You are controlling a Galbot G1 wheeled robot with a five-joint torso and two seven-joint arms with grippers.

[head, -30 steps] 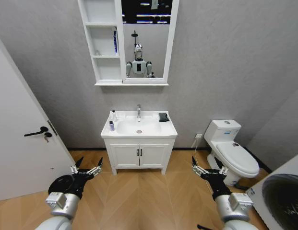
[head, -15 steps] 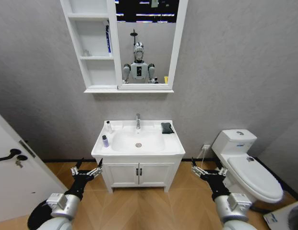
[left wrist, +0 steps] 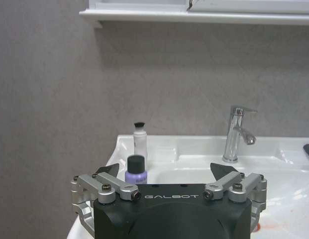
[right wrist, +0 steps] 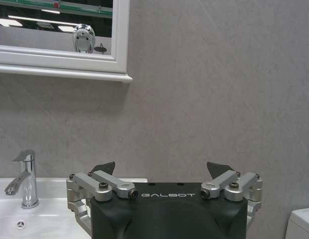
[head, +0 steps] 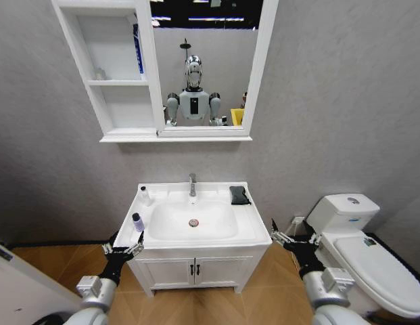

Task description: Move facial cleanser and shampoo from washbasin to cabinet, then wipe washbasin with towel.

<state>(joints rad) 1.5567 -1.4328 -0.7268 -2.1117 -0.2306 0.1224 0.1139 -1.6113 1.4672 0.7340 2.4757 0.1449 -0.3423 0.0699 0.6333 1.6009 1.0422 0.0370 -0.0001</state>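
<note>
The white washbasin (head: 258, 237) stands straight ahead with a chrome tap (head: 192, 184). On its left rim are a small white bottle (head: 145, 196) (left wrist: 140, 140) and a purple bottle with a dark cap (head: 138, 222) (left wrist: 136, 170); I cannot tell which is the facial cleanser and which the shampoo. The black towel (head: 239, 195) lies folded on the right rim. The cabinet (head: 115, 74) hangs above at the left, joined to the mirror. My left gripper (head: 122, 247) (left wrist: 166, 170) hangs open, low, before the basin's left front corner. My right gripper (head: 294, 240) (right wrist: 161, 168) is open by the right front corner.
A white toilet (head: 362, 247) stands close on the right. A two-door floor cupboard (head: 196, 271) carries the basin. A blue item (head: 137, 47) stands on a cabinet shelf. A white door edge (head: 13, 288) shows at the lower left.
The whole view has shifted: the camera has come closer, so basin and cabinet look larger and the door has slid off to the left. Both grippers stay open and low.
</note>
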